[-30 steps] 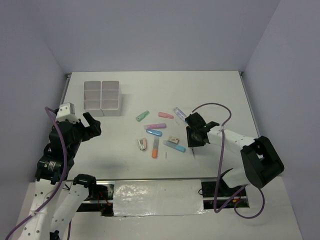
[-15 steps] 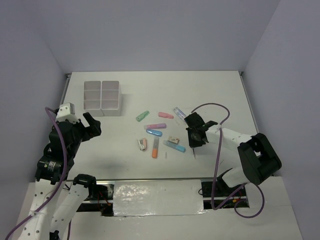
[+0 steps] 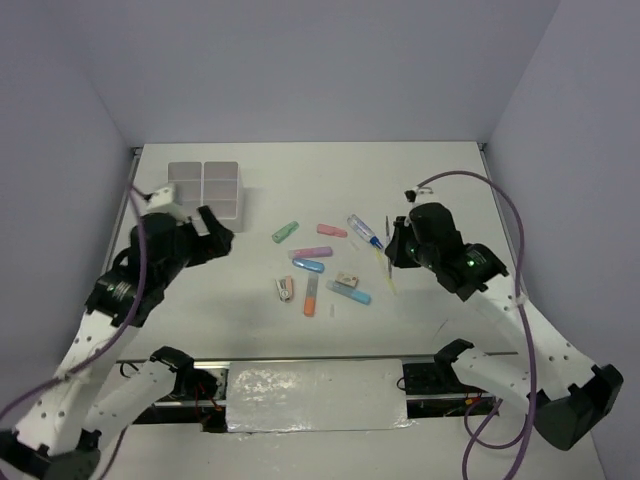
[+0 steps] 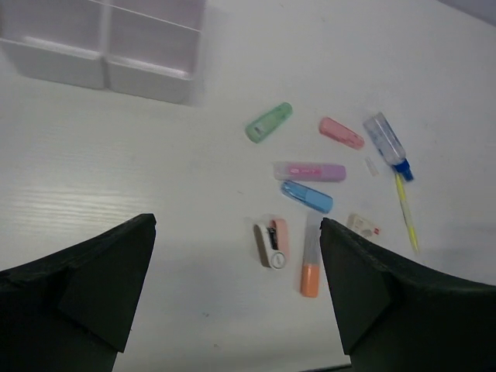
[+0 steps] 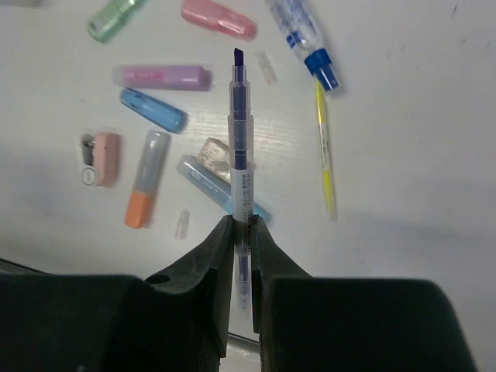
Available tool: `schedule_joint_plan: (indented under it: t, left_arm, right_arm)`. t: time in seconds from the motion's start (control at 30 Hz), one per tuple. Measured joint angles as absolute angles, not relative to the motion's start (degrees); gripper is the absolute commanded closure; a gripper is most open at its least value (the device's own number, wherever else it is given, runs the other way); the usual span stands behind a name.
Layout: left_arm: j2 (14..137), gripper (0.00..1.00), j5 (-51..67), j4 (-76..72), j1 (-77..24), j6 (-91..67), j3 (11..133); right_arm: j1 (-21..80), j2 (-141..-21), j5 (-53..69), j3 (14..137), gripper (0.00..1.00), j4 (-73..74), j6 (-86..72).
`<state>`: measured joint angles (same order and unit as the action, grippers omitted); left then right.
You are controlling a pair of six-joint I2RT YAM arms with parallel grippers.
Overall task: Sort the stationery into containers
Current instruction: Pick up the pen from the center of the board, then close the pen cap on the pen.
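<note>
Purple pen (image 5: 241,132) sits pinched between the right fingers (image 5: 211,263).

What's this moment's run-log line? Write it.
right gripper: shut on purple pen | left gripper: open, empty | other stationery: on table | containers: look empty

Containers (image 3: 204,190) sit near far-left corner of table (image 3: 440,170). Stationery (image 3: 310,266) lies scattered mid-table, right of them, nearer the front edge.
</note>
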<state>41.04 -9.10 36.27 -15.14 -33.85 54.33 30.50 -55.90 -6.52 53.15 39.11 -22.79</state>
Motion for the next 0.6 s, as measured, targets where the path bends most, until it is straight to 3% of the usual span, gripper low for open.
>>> schedule_joint_plan:
  t: [0.27, 0.4, 0.6]
  left_arm:
    - [67.66, 0.03, -28.32, 34.26, -59.61, -49.78, 61.12]
    - [82.98, 0.13, -32.45, 31.64, -67.13, -55.00, 65.52]
    - [96.57, 0.18, -32.75, 29.80, -68.66, -59.09, 68.20]
  right_arm:
    - [30.50, -51.18, -10.35, 59.20, 1.00, 48.58, -22.87]
    - [30.50, -50.06, -11.40, 59.27, 1.00, 51.81, -22.90]
    - [30.50, -47.55, -12.60, 58.22, 1.00, 53.08, -22.87]
